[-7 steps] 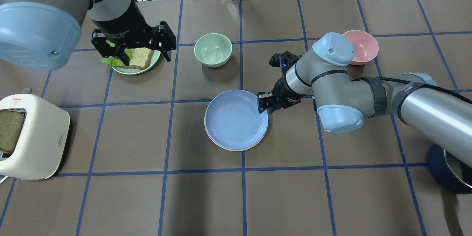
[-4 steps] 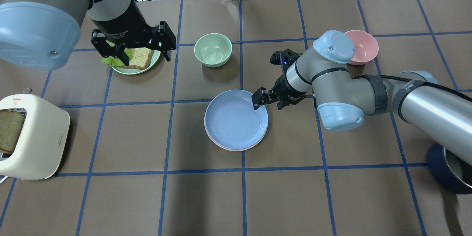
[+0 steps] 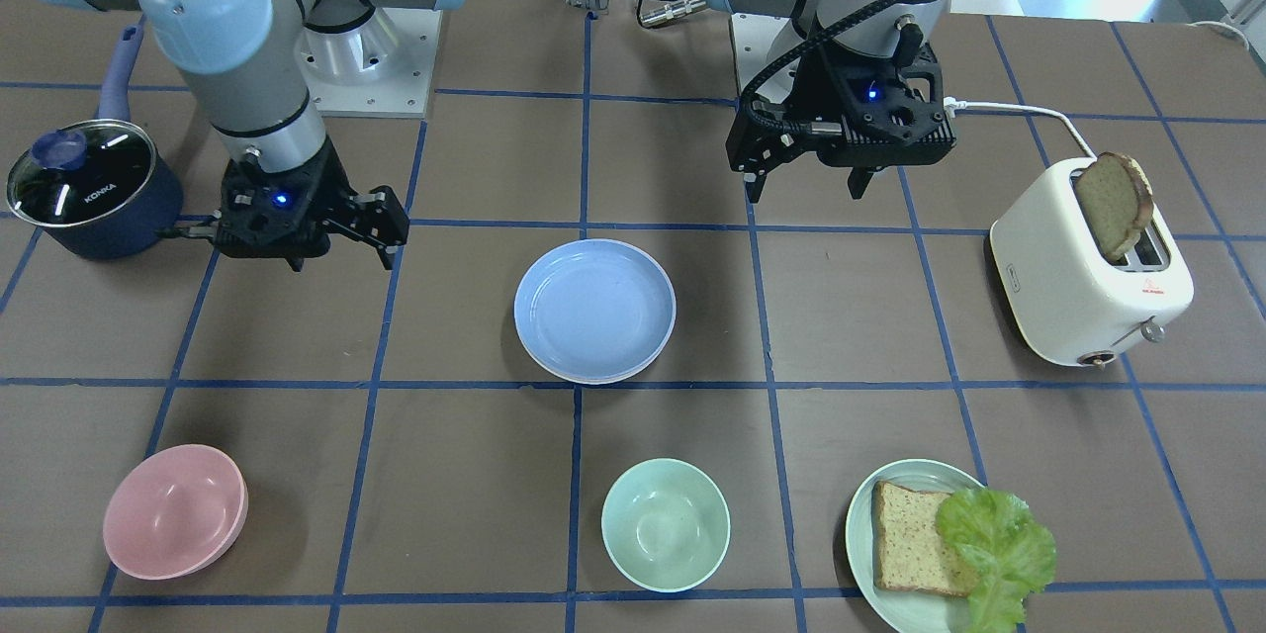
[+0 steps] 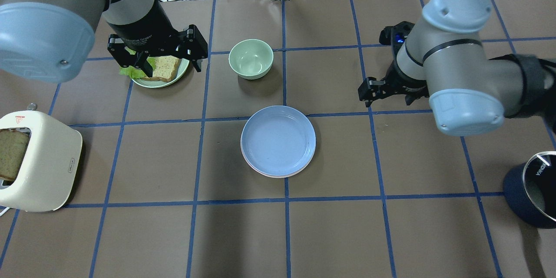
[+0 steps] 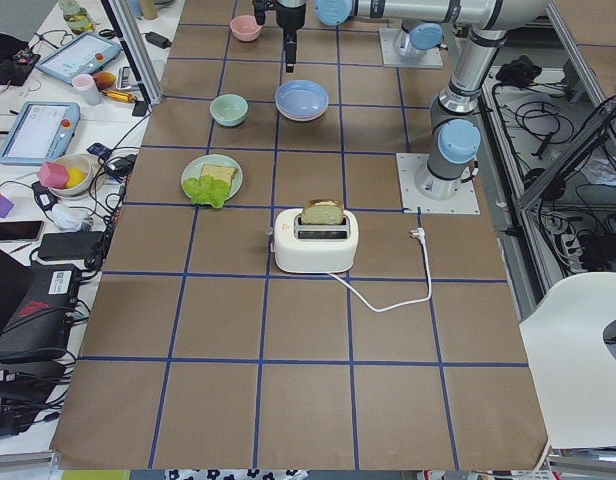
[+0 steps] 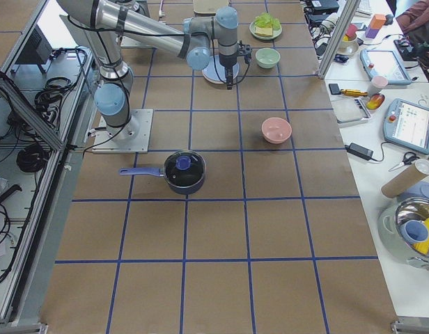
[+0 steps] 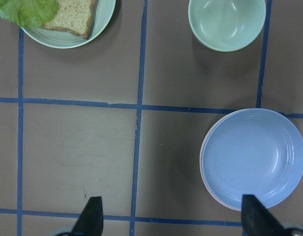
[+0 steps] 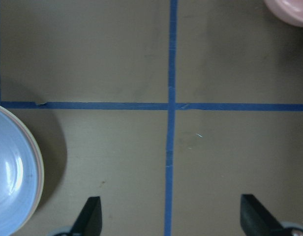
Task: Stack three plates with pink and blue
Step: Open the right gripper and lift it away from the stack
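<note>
— Where is the stack seen?
— The blue plate (image 4: 278,139) is pictured at the middle of the table (image 4: 391,234). It is seated on the pink plate (image 4: 267,175), of which only a rim is shown. A cream plate beneath cannot be confirmed.

— How are such plates judged to handle?
— They are thought light, stiff and glossy, so some slip is expected. A hold would best be taken at the raised rim, one finger inside and one outside. A nudge could shift the stack.

— And the end effectors?
— The right end effector (image 3: 341,247) is shown spread wide and empty, well apart from the stack, toward the table's edge on the robot's right. The left end effector (image 4: 171,63) is likewise wide and empty, toward the opposite edge.
</note>
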You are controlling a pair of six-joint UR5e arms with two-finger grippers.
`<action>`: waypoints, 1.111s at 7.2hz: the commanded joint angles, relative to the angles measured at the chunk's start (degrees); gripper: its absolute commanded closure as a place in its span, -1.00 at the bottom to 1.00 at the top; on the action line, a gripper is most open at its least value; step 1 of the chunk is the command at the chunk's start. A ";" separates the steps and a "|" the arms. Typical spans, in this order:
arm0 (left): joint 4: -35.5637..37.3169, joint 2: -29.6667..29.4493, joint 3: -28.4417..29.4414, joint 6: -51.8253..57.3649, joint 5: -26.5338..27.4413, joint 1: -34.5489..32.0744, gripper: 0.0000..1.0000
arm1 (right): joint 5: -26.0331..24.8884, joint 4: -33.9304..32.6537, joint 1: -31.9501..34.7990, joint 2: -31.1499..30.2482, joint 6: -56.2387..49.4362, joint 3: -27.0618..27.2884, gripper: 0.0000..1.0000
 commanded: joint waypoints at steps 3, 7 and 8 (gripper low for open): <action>-0.26 -0.18 0.53 -0.07 0.36 -0.03 -1.00 | -0.11 22.30 -0.26 -3.62 0.47 -14.65 -1.00; -0.26 0.00 0.44 -0.07 0.54 -0.04 -1.00 | -0.90 23.27 2.21 -2.74 0.74 -16.25 -1.00; -0.26 0.00 0.44 -0.07 0.36 -0.03 -1.00 | -0.55 23.01 2.12 -2.74 0.65 -16.17 -1.00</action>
